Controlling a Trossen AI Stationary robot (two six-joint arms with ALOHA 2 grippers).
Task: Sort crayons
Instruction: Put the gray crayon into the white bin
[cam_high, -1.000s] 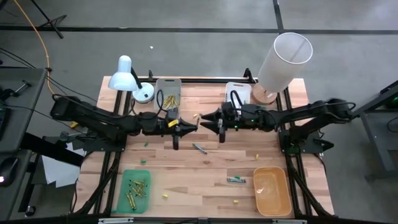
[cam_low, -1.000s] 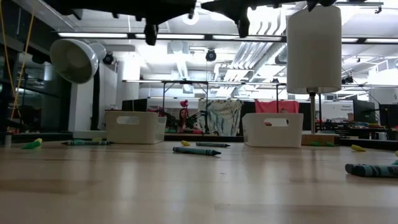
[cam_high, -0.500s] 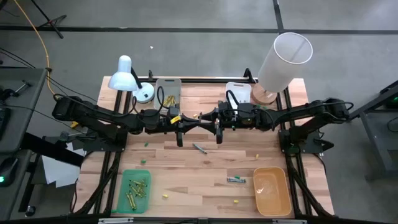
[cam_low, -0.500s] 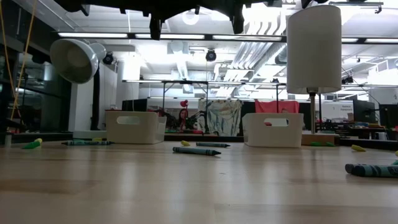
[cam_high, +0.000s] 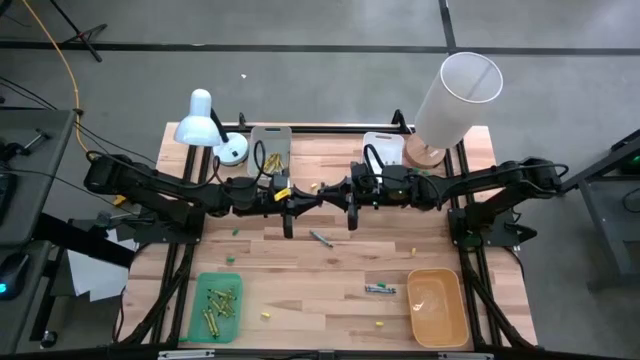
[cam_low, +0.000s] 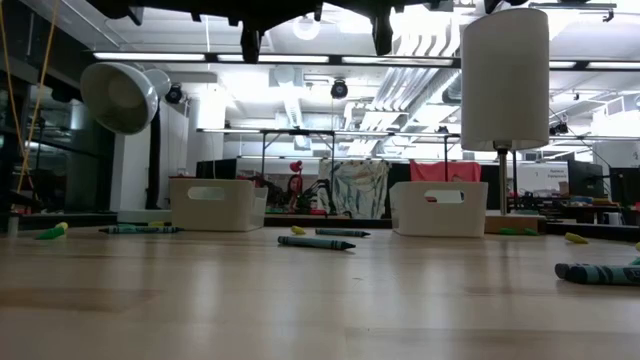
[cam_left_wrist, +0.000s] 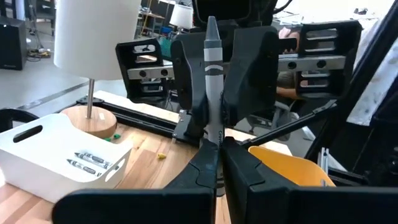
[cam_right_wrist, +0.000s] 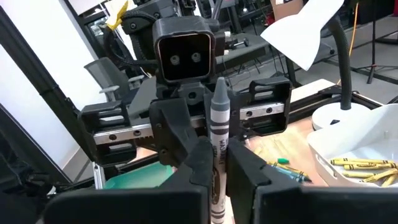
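A grey crayon stands about upright, tip up, high over the middle of the table. My left gripper and my right gripper meet there fingertip to fingertip, both shut on it. The high view sees the crayon end-on and barely shows it. Loose crayons lie flat on the table: a teal one, a teal pair and small yellow ones. My left gripper pinches the crayon's lower part between its two fingers. The fingers come level from the table's left and lie across the crayon. The crayon rises above them, clear of the table. My right gripper pinches the same crayon's lower part between its two fingers. They come level from the table's right, across the crayon and facing my left gripper. The pointed end stands above the fingers.
At the far edge stand a grey tray with yellow crayons and a white tray with grey ones. A green tray and an orange tray sit near the front. A desk lamp and a tall white cylinder lamp stand at the back.
My two grippers have drawn slightly together over the table's middle. My right gripper has shut on the grey crayon that my left gripper holds. The crayon has stayed in place.
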